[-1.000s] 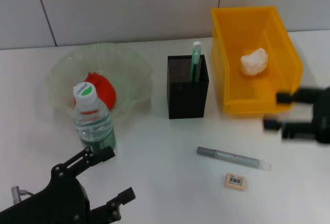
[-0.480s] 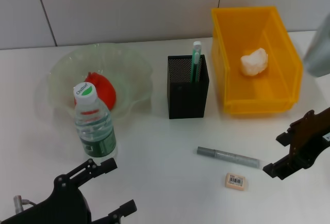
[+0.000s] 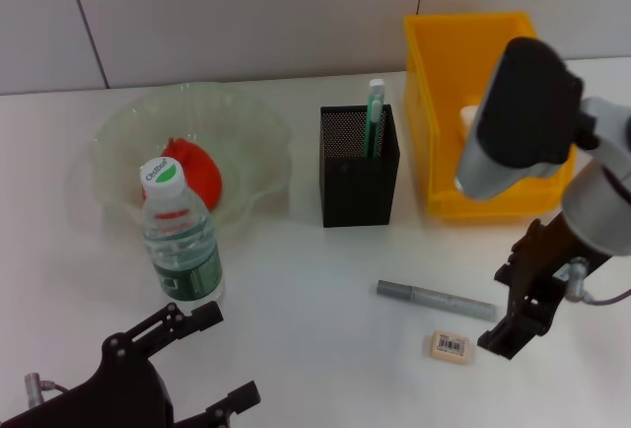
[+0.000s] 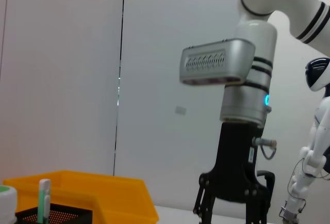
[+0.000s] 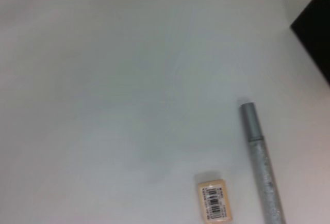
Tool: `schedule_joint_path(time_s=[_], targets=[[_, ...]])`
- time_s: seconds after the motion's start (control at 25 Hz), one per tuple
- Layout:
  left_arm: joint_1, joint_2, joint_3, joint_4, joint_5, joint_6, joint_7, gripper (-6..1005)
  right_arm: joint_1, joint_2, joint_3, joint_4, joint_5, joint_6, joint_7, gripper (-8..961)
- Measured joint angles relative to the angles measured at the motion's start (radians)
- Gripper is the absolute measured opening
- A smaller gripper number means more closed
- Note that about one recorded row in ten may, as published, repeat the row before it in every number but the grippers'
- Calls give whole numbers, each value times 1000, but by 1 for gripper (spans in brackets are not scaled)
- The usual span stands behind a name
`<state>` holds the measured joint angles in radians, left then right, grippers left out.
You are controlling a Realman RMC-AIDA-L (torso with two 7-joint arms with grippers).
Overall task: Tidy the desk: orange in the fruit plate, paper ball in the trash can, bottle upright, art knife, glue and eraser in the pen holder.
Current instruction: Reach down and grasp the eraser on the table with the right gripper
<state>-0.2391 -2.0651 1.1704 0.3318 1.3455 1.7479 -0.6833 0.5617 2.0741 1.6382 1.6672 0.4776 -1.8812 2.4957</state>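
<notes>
On the white desk (image 3: 315, 280), the right gripper (image 3: 523, 295) hangs from a downward-bent arm, fingers spread, just beside the glue (image 3: 436, 301) and eraser (image 3: 451, 346). The left gripper (image 3: 192, 354) sits low near the upright bottle (image 3: 179, 241), fingers parted and holding nothing.

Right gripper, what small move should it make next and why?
Probably lower the right gripper toward the slender grey glue stick, lying flat on the white table beside the small beige eraser. Both are outside the black mesh pen holder, and the gripper hovers empty near them.
</notes>
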Motion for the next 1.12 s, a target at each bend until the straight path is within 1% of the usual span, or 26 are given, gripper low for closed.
schedule_joint_path(time_s=[0.08, 0.12, 0.16, 0.2, 0.24, 0.28, 0.32, 0.48, 0.76, 1.12], targets=[[0, 0, 0, 0, 0, 0, 0, 813, 17, 3, -40, -51, -7, 29, 5, 793], [0, 0, 0, 0, 0, 0, 0, 813, 17, 3, -40, -51, -7, 29, 5, 792], [0, 0, 0, 1, 0, 0, 0, 813, 22, 3, -90, -69, -21, 53, 16, 792], [0, 0, 0, 1, 0, -1, 0, 813, 22, 3, -90, -69, -21, 53, 16, 791], [-1, 1, 0, 1, 0, -1, 0, 813, 24, 4, -118, -75, -32, 65, 24, 789], [-1, 0, 0, 2, 0, -1, 1, 813, 27, 4, -166, -88, -51, 85, 37, 788], [-1, 0, 0, 2, 0, -1, 1, 813, 27, 4, -166, -88, -51, 85, 37, 787], [-2, 0, 0, 3, 0, 1, 1, 813, 33, 4, -228, -120, -59, 134, 57, 781], [-1, 0, 0, 1, 0, 2, 1, 813, 43, 8, -250, -183, -61, 189, 59, 772], [0, 0, 0, 0, 0, 2, 1, 814, 53, 11, -262, -213, -52, 214, 60, 760]])
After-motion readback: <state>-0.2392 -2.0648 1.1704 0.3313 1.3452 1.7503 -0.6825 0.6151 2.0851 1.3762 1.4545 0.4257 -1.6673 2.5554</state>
